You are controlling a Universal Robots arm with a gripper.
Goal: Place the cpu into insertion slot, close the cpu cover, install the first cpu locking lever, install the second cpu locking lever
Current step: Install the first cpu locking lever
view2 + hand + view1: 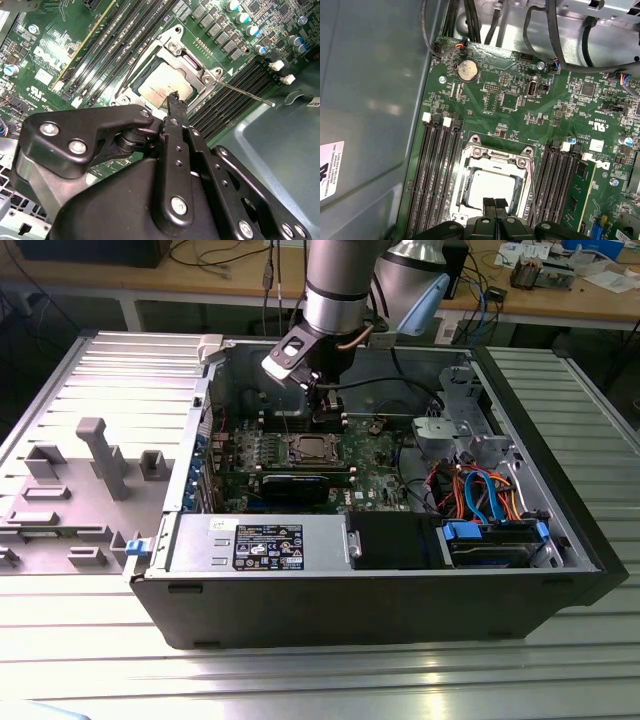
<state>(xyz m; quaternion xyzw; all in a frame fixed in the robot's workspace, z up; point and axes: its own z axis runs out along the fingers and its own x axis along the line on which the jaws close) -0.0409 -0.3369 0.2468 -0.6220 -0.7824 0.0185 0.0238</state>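
Ribbed metal table (100, 660), open PC case (350, 610) lying on it, and your arm is reaching down into it over the green board (485, 100).

The gripper (495, 202) has its fingers pressed together with nothing between them that I can see, and the tips hang just above the cpu (492, 186). The cpu is already sitting flat in the slot (139, 81). The cover (497, 156) looks folded down around it, with the silvery top showing through the cut-out.

Handling-wise, I'd treat the cpu as light, stiff and slick on top, and delicate underneath where it meets the slot. Only its lid is exposed now, so there's no edge left for you to pinch, and any push should land flat on the frame.

The cover is thin sheet metal. It's probably stiff enough to push, but it could bend if you load a single corner.

One lever (245, 93) is a thin wire rod sticking out past the slot. I'd guess it's springy and slippery, and best taken near its free end.
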